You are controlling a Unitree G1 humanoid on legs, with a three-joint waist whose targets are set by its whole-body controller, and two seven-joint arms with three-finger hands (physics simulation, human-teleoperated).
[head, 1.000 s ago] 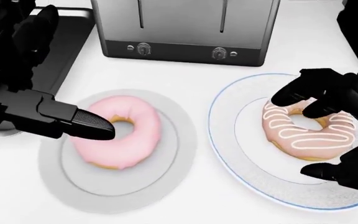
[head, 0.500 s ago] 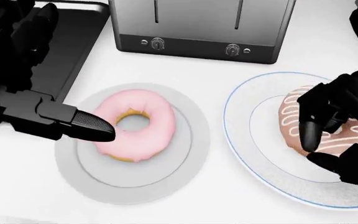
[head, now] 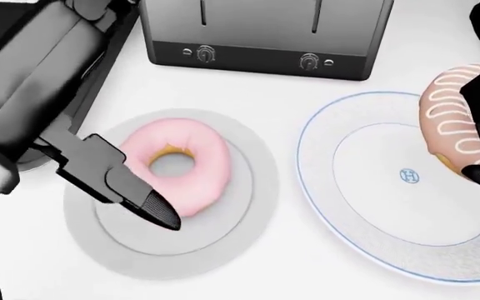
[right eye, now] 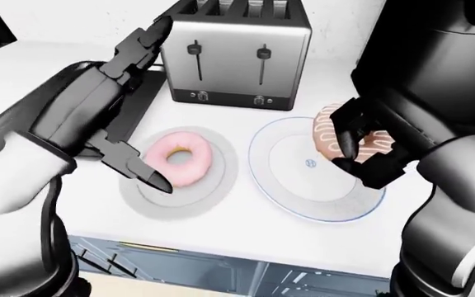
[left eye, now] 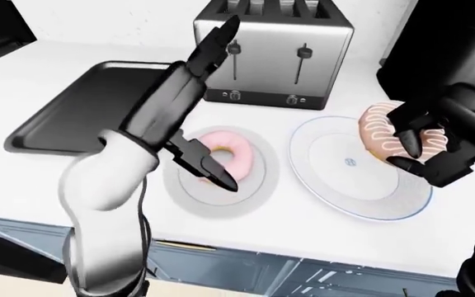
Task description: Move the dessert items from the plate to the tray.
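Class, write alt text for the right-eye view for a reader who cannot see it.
The right hand grips a striped donut lifted above a blue-rimmed plate. The open left hand hovers beside a pink donut on a grey plate, below a toaster.

Left hand open at centre-left, fingers spread wide, right hand at right edge, fingers curled closed.

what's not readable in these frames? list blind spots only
- Striped donut, head view: its right part is cut by the frame edge and covered by the right hand.
- Tray, left-eye view: the left arm hides its right side.
- Pink donut, head view: a left hand finger overlaps its lower left edge; contact unclear.
- Toaster, head view: top cut off.
- Blue-rimmed plate, left- and right-eye views: centre logo too small.
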